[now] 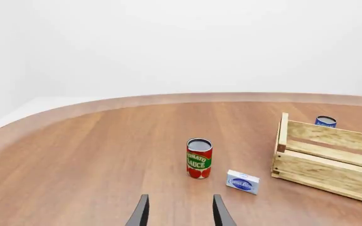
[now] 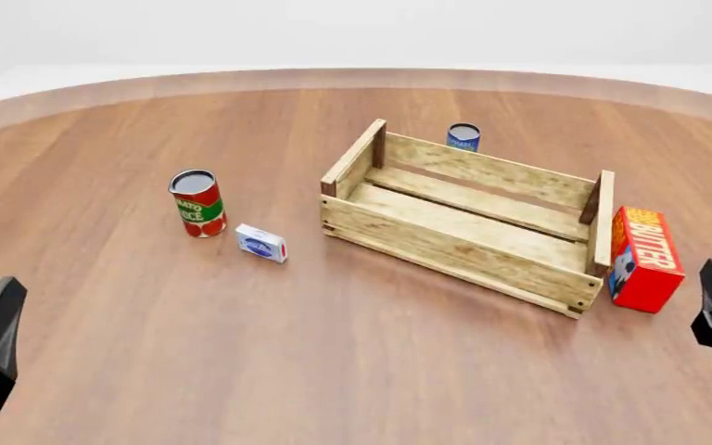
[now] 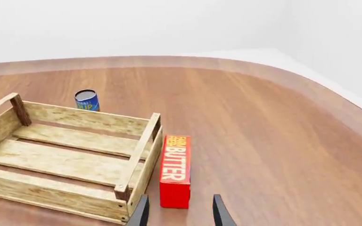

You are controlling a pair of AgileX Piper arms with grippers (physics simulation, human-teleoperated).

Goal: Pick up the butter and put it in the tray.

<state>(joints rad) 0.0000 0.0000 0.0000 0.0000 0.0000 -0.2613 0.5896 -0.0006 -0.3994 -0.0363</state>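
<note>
**Still on the table: butter beside the tray**

Here we see the butter lying on the wooden table, just beside the right-hand end wall of the tray, outside it. Our right gripper hovers near the carton with its fingers spread apart and nothing between them. Our left gripper hangs likewise parted and empty, well apart from the crate. A tomato sauce can stands upright to the tray's left, a small blue-and-white box near it. Behind the crate's far wall sits a blue can, its label too small for us to read.
</note>
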